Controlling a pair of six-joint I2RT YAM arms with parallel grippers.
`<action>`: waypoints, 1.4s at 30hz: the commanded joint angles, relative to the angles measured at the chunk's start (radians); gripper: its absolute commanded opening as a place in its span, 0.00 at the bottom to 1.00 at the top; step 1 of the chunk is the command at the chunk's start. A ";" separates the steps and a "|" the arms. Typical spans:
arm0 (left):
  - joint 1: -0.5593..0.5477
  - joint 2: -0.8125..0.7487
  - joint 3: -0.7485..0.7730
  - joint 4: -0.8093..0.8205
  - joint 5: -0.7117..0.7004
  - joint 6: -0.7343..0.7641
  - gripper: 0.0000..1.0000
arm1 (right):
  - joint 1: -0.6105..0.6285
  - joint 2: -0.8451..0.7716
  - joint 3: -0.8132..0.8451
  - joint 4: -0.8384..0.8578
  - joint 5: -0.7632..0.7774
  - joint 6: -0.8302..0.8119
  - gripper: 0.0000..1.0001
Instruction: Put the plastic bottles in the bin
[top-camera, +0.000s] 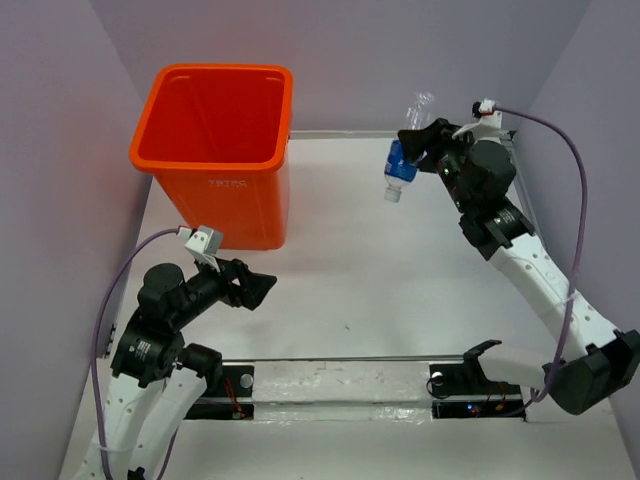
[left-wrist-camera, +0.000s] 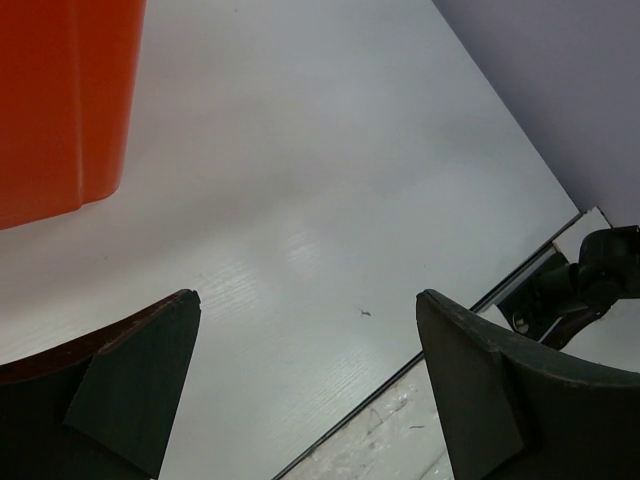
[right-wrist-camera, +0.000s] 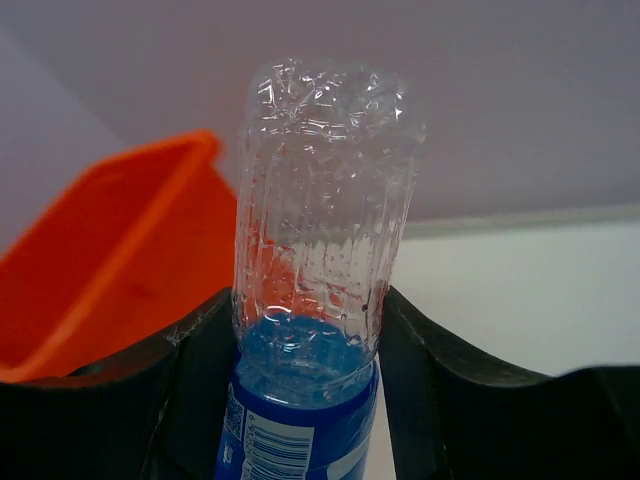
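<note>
My right gripper (top-camera: 418, 150) is shut on a clear plastic bottle (top-camera: 404, 168) with a blue label, held in the air at the back right with its white cap pointing down and left. In the right wrist view the bottle (right-wrist-camera: 315, 250) stands between both fingers (right-wrist-camera: 430, 370), its clear base at the top of the picture. The tall orange bin (top-camera: 215, 150) stands at the back left, well left of the bottle, and its rim (right-wrist-camera: 110, 270) shows to the left of the bottle. My left gripper (top-camera: 255, 288) hangs open and empty in front of the bin (left-wrist-camera: 60, 100), above bare table.
Pale purple-grey walls close off the back and both sides of the white table (top-camera: 400, 280). A clear strip (top-camera: 340, 385) runs along the near edge between the two arm bases. A small dark speck (left-wrist-camera: 365, 314) lies on the table.
</note>
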 joint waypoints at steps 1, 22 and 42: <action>0.016 0.017 -0.007 0.036 0.043 0.019 0.99 | 0.146 -0.024 0.194 0.200 -0.107 -0.105 0.43; 0.056 0.019 -0.010 0.033 0.055 0.025 0.99 | 0.418 1.065 1.429 0.339 -0.248 -0.327 0.95; 0.060 -0.031 -0.004 0.093 0.161 0.016 0.99 | 0.418 -0.008 0.126 0.397 0.022 -0.525 1.00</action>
